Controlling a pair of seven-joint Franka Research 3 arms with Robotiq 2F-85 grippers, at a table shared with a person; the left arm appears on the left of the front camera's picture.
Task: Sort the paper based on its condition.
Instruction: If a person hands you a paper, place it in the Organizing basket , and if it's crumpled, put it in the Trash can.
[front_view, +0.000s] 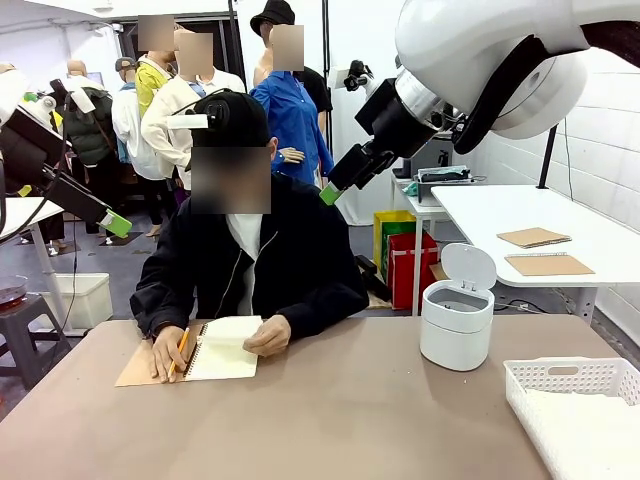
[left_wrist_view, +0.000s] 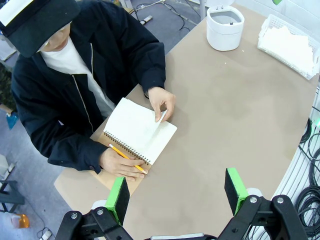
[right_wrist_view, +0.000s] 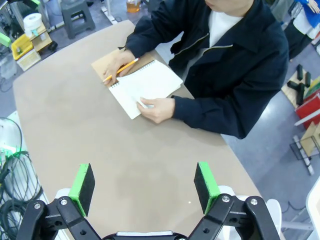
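- The paper (left_wrist_view: 289, 44) lies as a white pile in the basket (front_view: 560, 370), well apart from the notebook (left_wrist_view: 140, 127), at the opposite end of the table (left_wrist_view: 225, 115). I cannot tell whether its sheets are flat or creased.
- The notebook lies open in front of the person. One hand (left_wrist_view: 161, 102) lifts an edge of its top page, and the other hand (left_wrist_view: 120, 167) rests at its spiral side with a pencil (left_wrist_view: 127, 159). That page looks bound in — no loose sheet lies beside the notebook.
- A white bin (left_wrist_view: 225, 27), lid up, stands between the notebook and the basket, nearer the basket.
- Left gripper (left_wrist_view: 176, 186): fingers spread wide with nothing between them, high above the table on the robot's side of the notebook.
- Right gripper (right_wrist_view: 144, 177): also spread wide and empty, high above the table on the robot's side of the notebook.
- Handling, as a judgement: a single sheet is very light, thin and limp. It would sag from one pinch, slide on the smooth tabletop, and crease or tear if squeezed hard or dragged. Lying flat, it offers the fingers no edge to close on.
- Where to hold, as a judgement: a free edge or corner standing clear of any surface is best — held out by the person or overhanging — with the pads closing flat on the margin. A crumpled sheet should be easier to take, pinched across its bulk.
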